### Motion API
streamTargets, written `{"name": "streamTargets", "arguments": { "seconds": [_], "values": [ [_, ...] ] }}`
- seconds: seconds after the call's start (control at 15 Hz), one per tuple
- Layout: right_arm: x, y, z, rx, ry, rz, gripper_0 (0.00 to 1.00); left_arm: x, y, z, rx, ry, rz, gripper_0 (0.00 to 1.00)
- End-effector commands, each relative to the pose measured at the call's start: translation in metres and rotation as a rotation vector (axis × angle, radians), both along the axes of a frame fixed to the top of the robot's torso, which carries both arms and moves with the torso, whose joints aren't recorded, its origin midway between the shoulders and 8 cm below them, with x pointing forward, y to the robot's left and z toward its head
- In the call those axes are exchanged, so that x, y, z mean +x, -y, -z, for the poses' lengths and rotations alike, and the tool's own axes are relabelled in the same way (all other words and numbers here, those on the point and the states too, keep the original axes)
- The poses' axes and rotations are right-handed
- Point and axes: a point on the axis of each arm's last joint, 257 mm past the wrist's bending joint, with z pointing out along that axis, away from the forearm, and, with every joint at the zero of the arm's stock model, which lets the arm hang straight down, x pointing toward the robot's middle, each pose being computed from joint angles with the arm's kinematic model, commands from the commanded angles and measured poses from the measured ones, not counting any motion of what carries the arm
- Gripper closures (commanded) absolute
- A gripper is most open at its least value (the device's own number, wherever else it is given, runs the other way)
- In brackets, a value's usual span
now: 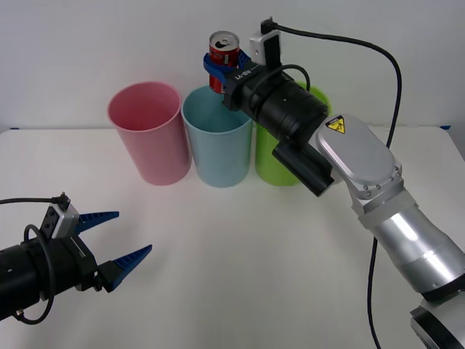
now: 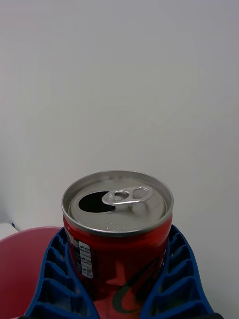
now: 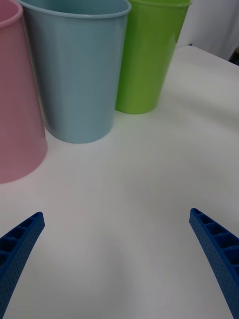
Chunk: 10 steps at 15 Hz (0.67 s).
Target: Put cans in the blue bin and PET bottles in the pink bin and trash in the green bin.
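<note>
Right arm stretched toward twelve o'clock, its right gripper [image 1: 219, 74] clamping the upright red can [image 1: 224, 55] above the blue bin [image 1: 216, 142], silver top open, while the left gripper [image 1: 112, 243] waits spread wide at seven o'clock.

Right end effector [image 1: 221, 73] raised and clamped shut; left end effector [image 1: 125, 238] low, fingers spread.

You are looking at a lab or test setup, not a home: a bare white bench [image 1: 240, 254] against a plain white wall [image 1: 109, 43], a cabled robot arm [image 1: 378, 189] with a yellow warning sticker [image 1: 336, 125], and three plain plastic bins [image 1: 214, 138] lined up just below the right tool [image 1: 221, 73].
</note>
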Motion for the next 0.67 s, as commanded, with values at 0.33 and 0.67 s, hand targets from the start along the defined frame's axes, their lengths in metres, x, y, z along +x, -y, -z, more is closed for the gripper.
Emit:
{"name": "streamTargets", "arguments": {
  "seconds": [0.33, 0.67],
  "values": [
    [0.021, -0.012, 0.022, -0.069, -0.043, 0.006, 1.00, 0.000, 0.000, 0.000, 0.000, 0.000, 0.000, 0.00],
    [0.022, -0.013, 0.037, -0.085, -0.072, 0.002, 1.00, 0.000, 0.000, 0.000, 0.000, 0.000, 0.000, 0.00]
  ]
}}
